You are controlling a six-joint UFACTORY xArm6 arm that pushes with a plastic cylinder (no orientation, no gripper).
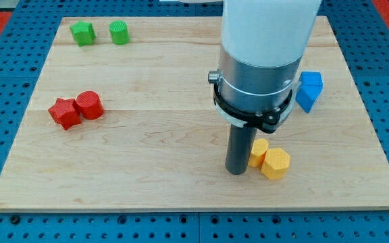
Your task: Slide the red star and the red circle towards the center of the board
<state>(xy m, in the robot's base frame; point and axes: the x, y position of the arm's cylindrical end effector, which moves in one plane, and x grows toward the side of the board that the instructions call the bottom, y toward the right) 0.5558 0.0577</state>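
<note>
**Tip is on the wrong side of the reds**

At the view's left edge of the board (181,182) sit the two targets: red star (64,113) and red circle (89,105), touching, star on the outer left, circle on the inner side. They are well left of centre and slightly above the mid-line.

The tip (236,171) is down on the wood at the view's lower right of centre, just beside the yellow blocks (269,159), touching or nearly so; can't tell which. No jaws on this rig, just a plain rod, so nothing opens or clamps.

Key relation: the reds lie far to the view's left of the tip and a bit higher. The centre sits between tip and reds, so the tip is on the push-to side, not the push-from side. My read: it has to travel round to the far left of the star before any push helps. The pair's long axis runs roughly left-right, pointing about at centre, so one push from behind the star could likely carry both.

Risk, as I judge it: an off-axis push splits the pair.

Others are out of the way: green blocks (100,32) at top left, blue block (308,90) at right, partly behind the arm.
</note>
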